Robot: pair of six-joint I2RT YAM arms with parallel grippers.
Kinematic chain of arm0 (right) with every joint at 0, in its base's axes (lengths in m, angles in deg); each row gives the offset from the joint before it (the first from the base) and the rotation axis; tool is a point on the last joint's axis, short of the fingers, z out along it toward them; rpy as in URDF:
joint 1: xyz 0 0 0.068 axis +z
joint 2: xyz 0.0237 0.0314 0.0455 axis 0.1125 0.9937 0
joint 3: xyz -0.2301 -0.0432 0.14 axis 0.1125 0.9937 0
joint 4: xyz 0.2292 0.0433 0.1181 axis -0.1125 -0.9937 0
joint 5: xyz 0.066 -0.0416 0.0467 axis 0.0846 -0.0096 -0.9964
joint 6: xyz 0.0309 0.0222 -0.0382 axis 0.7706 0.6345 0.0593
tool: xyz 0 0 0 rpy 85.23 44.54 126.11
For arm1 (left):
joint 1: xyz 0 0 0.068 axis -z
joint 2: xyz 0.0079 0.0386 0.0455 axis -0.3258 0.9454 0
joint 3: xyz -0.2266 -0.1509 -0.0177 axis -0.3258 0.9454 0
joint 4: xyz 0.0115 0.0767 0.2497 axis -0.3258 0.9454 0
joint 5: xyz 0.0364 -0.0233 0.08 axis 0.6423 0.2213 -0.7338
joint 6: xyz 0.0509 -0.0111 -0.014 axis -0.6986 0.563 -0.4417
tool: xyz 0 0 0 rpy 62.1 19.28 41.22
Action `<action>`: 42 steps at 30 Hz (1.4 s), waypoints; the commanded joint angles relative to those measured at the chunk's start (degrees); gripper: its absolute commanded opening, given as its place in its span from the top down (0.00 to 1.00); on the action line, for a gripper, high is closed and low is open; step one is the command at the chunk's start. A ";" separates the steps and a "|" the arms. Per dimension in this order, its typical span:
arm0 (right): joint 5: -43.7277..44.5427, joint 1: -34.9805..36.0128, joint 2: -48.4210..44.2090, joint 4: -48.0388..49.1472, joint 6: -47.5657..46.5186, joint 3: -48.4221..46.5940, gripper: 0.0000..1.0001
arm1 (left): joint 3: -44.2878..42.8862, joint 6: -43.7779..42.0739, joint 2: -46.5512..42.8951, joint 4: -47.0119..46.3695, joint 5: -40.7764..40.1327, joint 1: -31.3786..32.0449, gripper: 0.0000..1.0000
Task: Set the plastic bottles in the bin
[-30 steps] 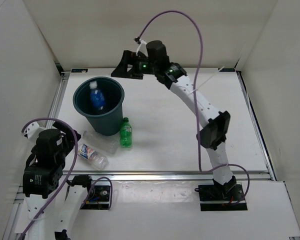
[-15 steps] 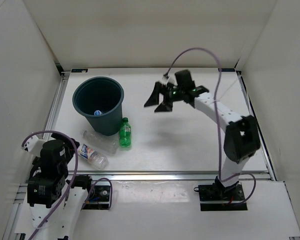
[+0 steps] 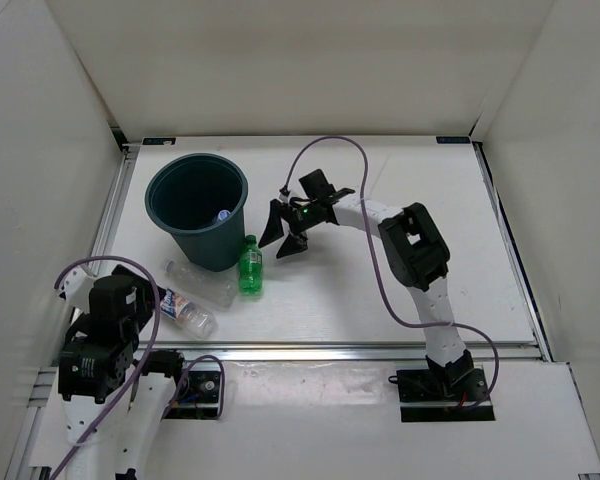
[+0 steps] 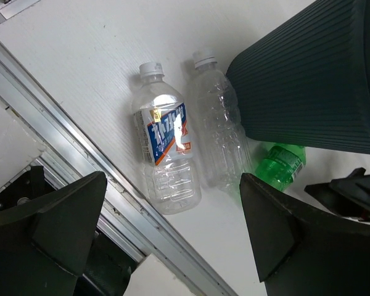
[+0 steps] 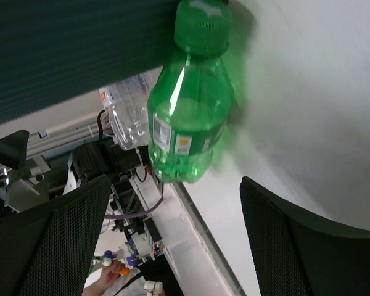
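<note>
The dark teal bin (image 3: pixel 212 248) stands at the back left, and a clear bottle with a blue label (image 3: pixel 222 214) lies inside it. The green bottle (image 3: pixel 251 266) lies against the bin's right foot. The plain clear bottle (image 3: pixel 202 283) and the bottle with the white-red-blue label (image 3: pixel 185 310) lie side by side in front of the bin. My right gripper (image 3: pixel 283 232) is open and empty, low over the table just right of the green bottle (image 5: pixel 188 117). My left gripper (image 4: pixel 172 234) is open and empty above the labelled bottle (image 4: pixel 166 148), near the table's front edge.
An aluminium rail (image 3: pixel 360 350) runs along the table's front edge, and white walls enclose the other sides. The right arm's purple cable (image 3: pixel 330 145) loops over the middle of the table. The bin's ribbed wall (image 5: pixel 68 49) fills the top left of the right wrist view.
The blue-label bottle has dropped into the bin. My right arm has swung away from above the bin and come down to the right of the green bottle. My left arm has barely moved.
</note>
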 commanded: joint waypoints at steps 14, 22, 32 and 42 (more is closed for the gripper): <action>-3.92 5.49 15.18 2.48 5.49 -15.40 0.26 | -3.80 0.66 2.23 5.05 3.74 0.23 0.00; -2.25 4.00 1.42 2.49 0.84 2.68 0.54 | -4.86 0.65 4.69 5.05 1.89 0.23 0.00; 8.37 -1.71 -27.26 -13.77 -4.18 -2.27 0.62 | 7.61 13.38 -1.11 1.02 4.08 0.23 0.00; 25.40 3.20 -6.79 -6.08 6.81 -47.22 0.63 | 11.76 7.61 5.28 -9.09 9.98 0.23 0.00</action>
